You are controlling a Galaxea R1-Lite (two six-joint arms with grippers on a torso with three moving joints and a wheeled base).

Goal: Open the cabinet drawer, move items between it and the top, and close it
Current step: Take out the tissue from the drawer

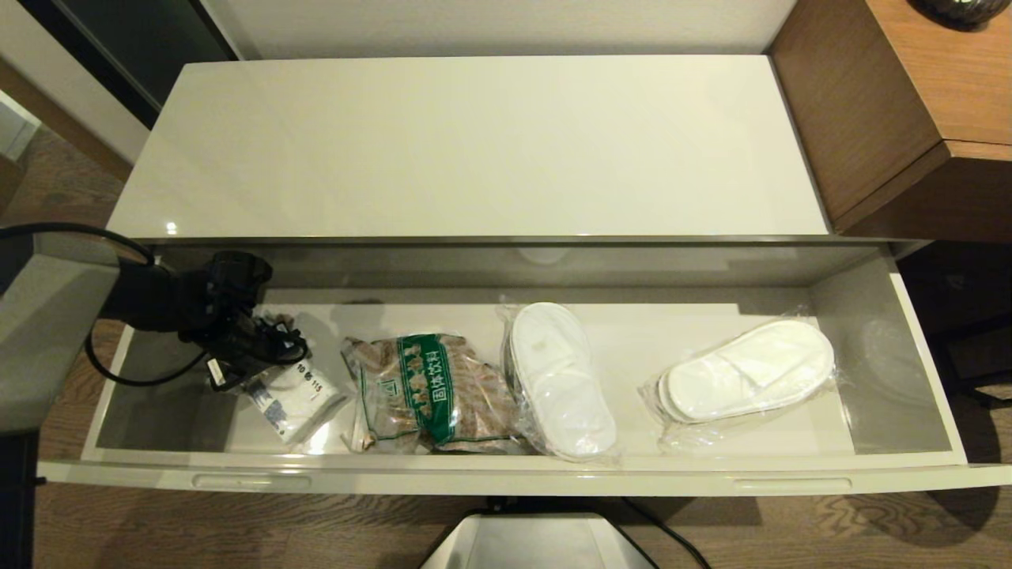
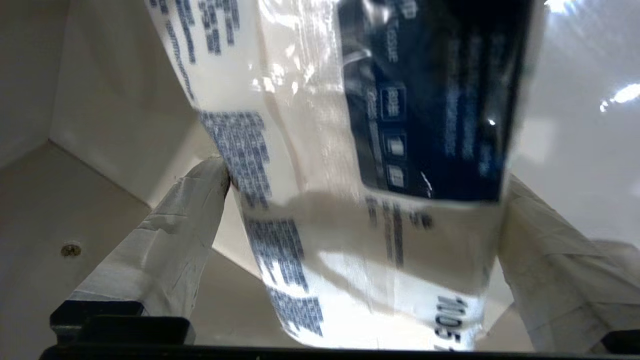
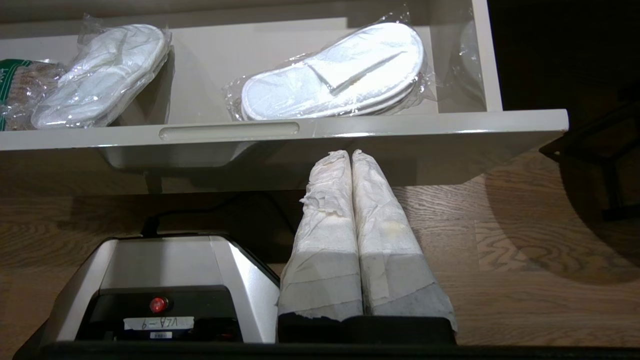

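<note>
The cabinet drawer [image 1: 506, 474] stands pulled out below the glossy cream top [image 1: 474, 142], which is bare. At the drawer's left end my left gripper [image 1: 261, 370] is shut on the tissue pack [image 1: 296, 395], which sits tilted. In the left wrist view the pack [image 2: 350, 125] fills the space between both taped fingers [image 2: 175, 235], each touching one side. Two sealed pairs of white slippers [image 1: 557, 379] [image 1: 747, 371] lie in the drawer's middle and right. My right gripper [image 3: 351, 155] is shut on nothing, low in front of the drawer front [image 3: 400, 125].
A brown packet with a green band [image 1: 427, 391] lies between the tissue pack and the middle slippers. A brown wooden desk [image 1: 909, 103] stands at the right of the cabinet. The robot's base [image 3: 160, 280] sits on the wooden floor under the drawer front.
</note>
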